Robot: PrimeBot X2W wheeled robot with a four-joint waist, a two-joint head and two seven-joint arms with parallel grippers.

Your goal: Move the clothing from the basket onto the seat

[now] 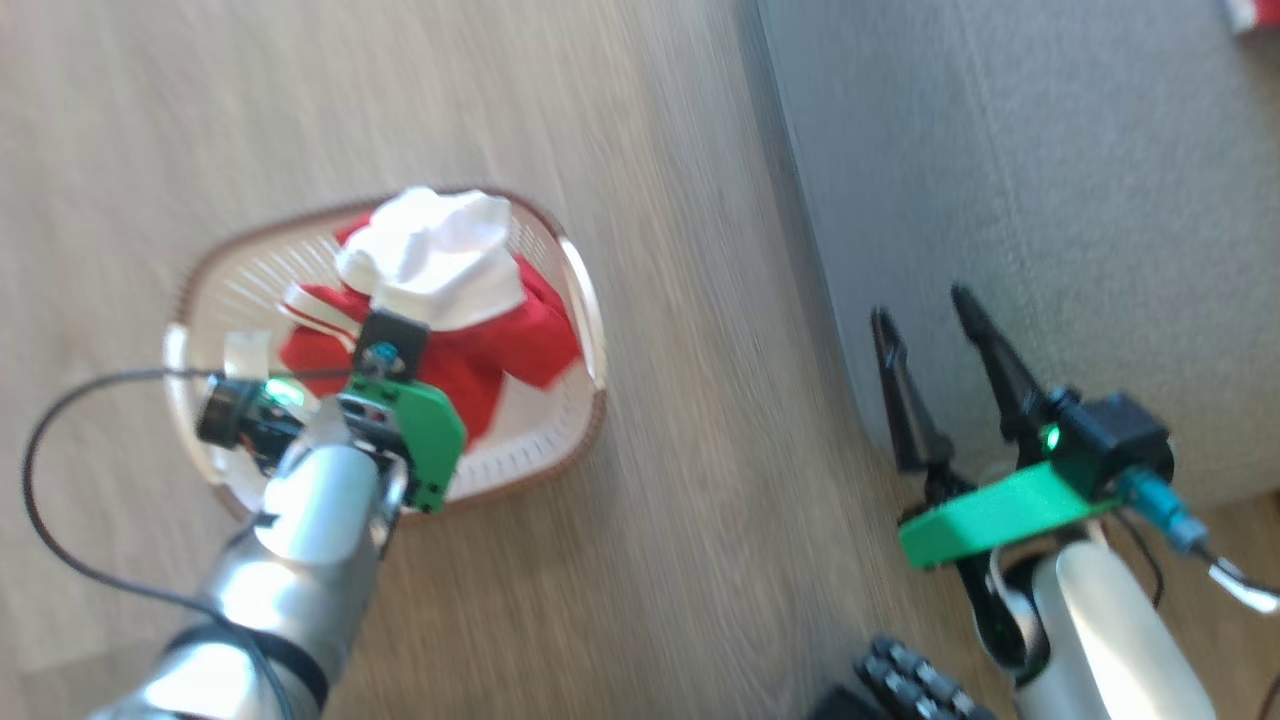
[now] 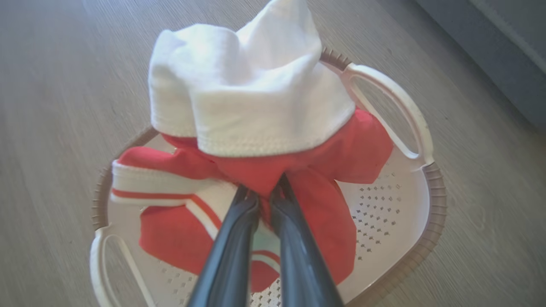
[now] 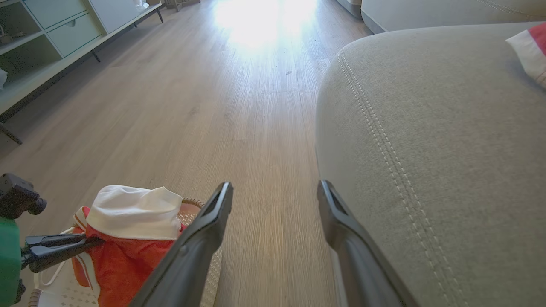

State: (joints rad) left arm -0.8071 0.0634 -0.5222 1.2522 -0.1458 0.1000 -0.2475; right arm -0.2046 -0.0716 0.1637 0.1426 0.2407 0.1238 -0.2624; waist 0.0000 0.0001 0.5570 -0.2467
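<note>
Clothing (image 2: pixel 324 221) heaped in the basket (image 2: pixel 435 204) on the wooden floor (image 2: pixel 64 128), near the seat (image 3: pixel 426 149). Soft, light and limp by the look; likely to sag, trail and snag on the way out, not to break. Best taken at a bunched fold near the middle of the heap, deep enough to catch more than 1 layer.

Left fingers (image 2: pixel 251 204) clenched on a gather of red fabric just under the white part joined to it. Right fingers (image 3: pixel 215 213) spread wide, grasping nothing, hanging over the floor by the seat edge.

Counted: 1 basket with 2 handles (image 2: pixel 384 106); red garments too tangled to number, at least 1 striped garment (image 2: pixel 170 187) among them; 1 more red-and-white piece (image 3: pixel 529 51) already lying on the seat.
</note>
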